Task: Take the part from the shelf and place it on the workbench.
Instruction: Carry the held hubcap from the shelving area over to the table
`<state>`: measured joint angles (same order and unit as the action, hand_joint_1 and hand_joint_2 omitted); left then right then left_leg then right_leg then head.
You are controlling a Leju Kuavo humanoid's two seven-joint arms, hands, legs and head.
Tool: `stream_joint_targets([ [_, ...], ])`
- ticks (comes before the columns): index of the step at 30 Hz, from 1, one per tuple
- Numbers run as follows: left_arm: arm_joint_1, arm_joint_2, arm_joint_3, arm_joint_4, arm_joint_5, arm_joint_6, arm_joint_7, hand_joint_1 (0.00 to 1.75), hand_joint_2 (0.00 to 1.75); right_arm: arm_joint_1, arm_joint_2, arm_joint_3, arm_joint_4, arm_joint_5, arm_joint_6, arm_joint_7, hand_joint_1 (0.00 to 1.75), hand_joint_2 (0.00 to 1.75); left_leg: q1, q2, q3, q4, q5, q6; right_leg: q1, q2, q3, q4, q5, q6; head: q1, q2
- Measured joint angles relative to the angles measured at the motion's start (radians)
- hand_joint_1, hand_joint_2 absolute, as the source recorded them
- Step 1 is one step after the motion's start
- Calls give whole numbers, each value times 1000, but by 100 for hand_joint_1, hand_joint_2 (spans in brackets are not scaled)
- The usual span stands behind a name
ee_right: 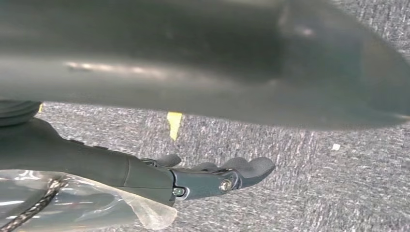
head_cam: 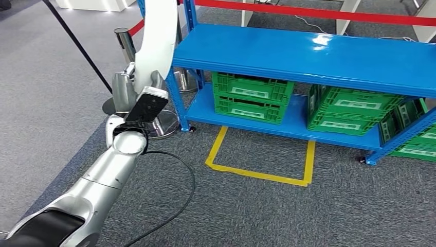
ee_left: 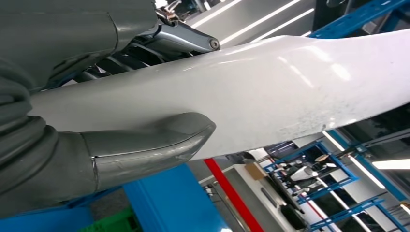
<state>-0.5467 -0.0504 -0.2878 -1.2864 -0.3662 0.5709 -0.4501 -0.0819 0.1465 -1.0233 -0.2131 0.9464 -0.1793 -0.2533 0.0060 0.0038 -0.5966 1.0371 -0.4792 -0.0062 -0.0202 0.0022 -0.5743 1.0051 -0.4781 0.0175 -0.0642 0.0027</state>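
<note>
Upper left of the head view, your left hand (head_cam: 126, 87) is gripping the long white part (head_cam: 157, 38) upright, clear of the blue shelf (head_cam: 308, 51). Your right hand (ee_right: 212, 176) is hanging over carpet, fingers extended, holding nothing.

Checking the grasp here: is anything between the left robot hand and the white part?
Nothing: in the left wrist view the left robot hand has its thumb pressed directly on the white part, with its fingers behind it.
</note>
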Motion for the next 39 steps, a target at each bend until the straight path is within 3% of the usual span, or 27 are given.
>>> stream_joint_targets([
  [3,1,2,0,0,0,0,0,175,175,-2,0,0,0,0,0,0,0,0,2,-1,-73,184,-95,-11,0,-1,-3,-1,4,-12,-3,0],
  [5,6,3,0,0,0,0,0,175,175,-1,0,0,0,0,0,0,0,0,2,-1,-106,267,-117,-10,2,-1,-4,-1,5,-14,-3,0],
  [6,7,3,-1,0,0,0,0,175,175,-1,0,0,0,0,0,0,0,0,2,-1,-98,255,-100,-8,3,-1,-4,0,5,-14,-3,0],
  [9,4,3,-1,0,0,2,0,175,175,-1,0,-1,0,-5,13,-2,0,0,-2,0,-8,67,-5,10,8,2,-5,1,6,-13,-3,0],
  [11,2,2,-1,0,3,2,0,175,175,-2,1,-5,1,-16,31,-2,0,0,-7,0,24,-11,13,19,11,1,-12,3,10,-7,-2,0],
  [13,3,0,0,0,8,1,2,175,175,-3,1,-14,1,-29,47,-1,0,0,-8,0,23,-23,10,22,12,0,-18,1,15,3,-3,0],
  [15,3,-4,0,0,17,-4,5,175,175,-2,0,-23,1,-39,56,1,0,0,-3,4,22,-31,18,30,11,1,-30,12,3,13,-2,0],
  [17,1,-12,0,0,50,-26,11,175,175,-3,0,-32,0,-44,59,3,0,0,0,11,19,-37,25,37,10,2,-71,96,-50,21,2,0],
  [19,5,-17,0,0,91,-54,13,175,175,-2,0,-39,0,-47,61,8,0,0,-1,20,15,-37,27,41,9,1,-131,231,-110,27,4,0],
  [20,9,-18,0,0,106,-64,9,175,175,-2,0,-42,1,-47,65,12,0,0,-2,26,13,-36,28,42,9,1,-149,274,-120,29,4,0],
  [21,12,-19,0,0,117,-74,5,175,175,-1,0,-44,1,-47,70,17,0,0,-3,31,13,-36,28,42,9,0,-150,278,-111,30,4,0],
  [23,15,-19,0,-2,141,-101,-2,175,175,0,0,-48,1,-48,78,23,0,0,-3,43,14,-35,27,41,9,-12,-95,177,-49,27,4,0],
  [24,15,-19,0,-5,152,-116,-3,175,175,-1,0,-50,0,-48,79,24,0,0,-5,48,14,-33,26,39,12,-33,-58,107,-22,25,5,0],
  [25,15,-18,0,-9,160,-127,-3,175,175,-3,0,-51,0,-48,79,27,0,0,-9,53,13,-31,26,36,15,-51,-27,47,-5,20,5,0],
  [27,14,-17,0,-14,167,-140,-3,175,175,-6,0,-53,0,-47,79,34,0,0,-15,67,9,-27,26,29,21,-72,-5,0,-1,10,4,0],
  [29,14,-16,0,-17,170,-151,-3,175,175,-5,0,-56,0,-45,79,38,0,0,-16,80,8,-24,23,21,19,-52,-7,-3,4,-1,4,0],
  [31,13,-14,0,-21,175,-163,-3,175,175,-4,0,-58,0,-43,82,37,0,0,-11,58,-3,13,-9,10,15,-32,-8,-6,11,-13,2,0],
  [33,12,-10,0,-25,181,-174,-1,175,175,-5,0,-58,0,-43,88,32,0,0,-6,21,-45,124,-74,0,12,-12,-10,-7,16,-20,-2,0],
  [35,13,-7,0,-25,185,-183,1,175,175,-6,0,-58,0,-43,93,25,0,0,-4,8,-93,242,-122,-3,12,10,-12,-7,18,-23,-3,0],
  [36,13,-7,0,-25,187,-186,1,175,175,-6,0,-58,0,-43,93,22,0,0,-4,7,-100,263,-122,-3,12,21,-13,-6,19,-24,-3,0],
  [37,13,-7,-1,-25,188,-189,2,175,175,-5,0,-59,0,-43,93,19,0,0,-3,5,-90,247,-103,-1,12,33,-13,-6,20,-23,-3,0],
  [39,10,-7,-1,-27,189,-191,2,175,175,-5,0,-59,0,-42,95,20,0,0,-1,-10,-32,127,-35,5,12,55,-13,-3,22,-21,-3,0],
])
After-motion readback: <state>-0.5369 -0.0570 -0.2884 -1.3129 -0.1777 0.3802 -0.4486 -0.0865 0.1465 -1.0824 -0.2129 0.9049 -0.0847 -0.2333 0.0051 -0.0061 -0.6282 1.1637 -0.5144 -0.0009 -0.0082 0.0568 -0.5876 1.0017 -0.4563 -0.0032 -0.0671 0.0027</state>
